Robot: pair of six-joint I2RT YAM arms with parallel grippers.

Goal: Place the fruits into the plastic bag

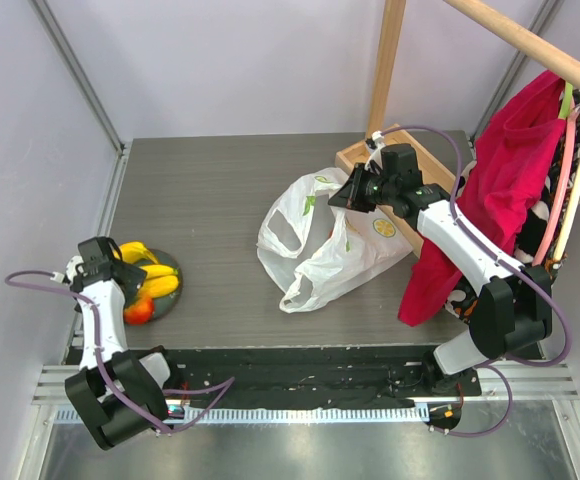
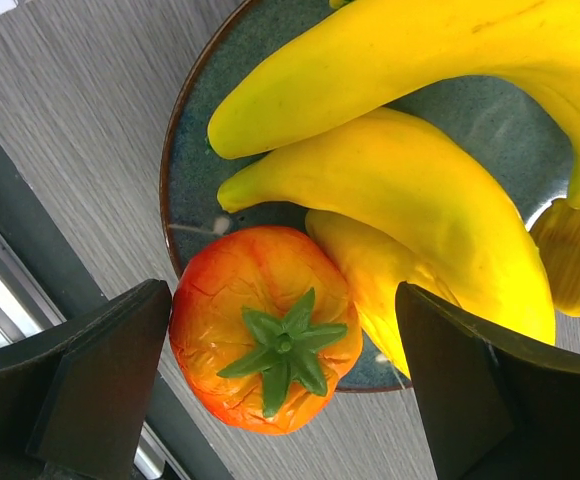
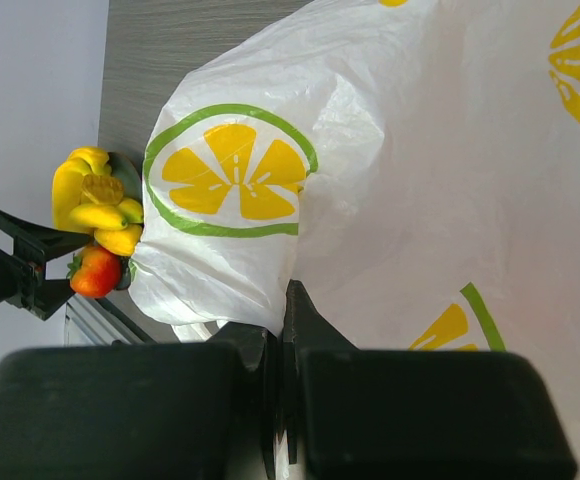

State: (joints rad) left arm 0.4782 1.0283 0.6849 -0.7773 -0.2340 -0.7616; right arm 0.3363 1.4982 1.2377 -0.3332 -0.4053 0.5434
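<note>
The fruits lie on a round grey plate (image 1: 170, 265) at the left: a yellow banana bunch (image 1: 142, 254), (image 2: 400, 190) and a red-orange round fruit (image 1: 138, 311), (image 2: 265, 340) with a green stalk. My left gripper (image 1: 120, 285), (image 2: 285, 385) is open, its fingers on either side of the red-orange fruit, not touching it. The plastic bag (image 1: 320, 240), (image 3: 370, 170), white with lemon slices, lies in the middle of the table. My right gripper (image 1: 342, 193), (image 3: 282, 320) is shut on a fold of the bag at its far edge.
A red cloth (image 1: 490, 200) hangs from a wooden rail (image 1: 510, 40) at the right. A wooden tray (image 1: 410, 165) stands behind the bag. The fruits and plate also show far off in the right wrist view (image 3: 95, 215).
</note>
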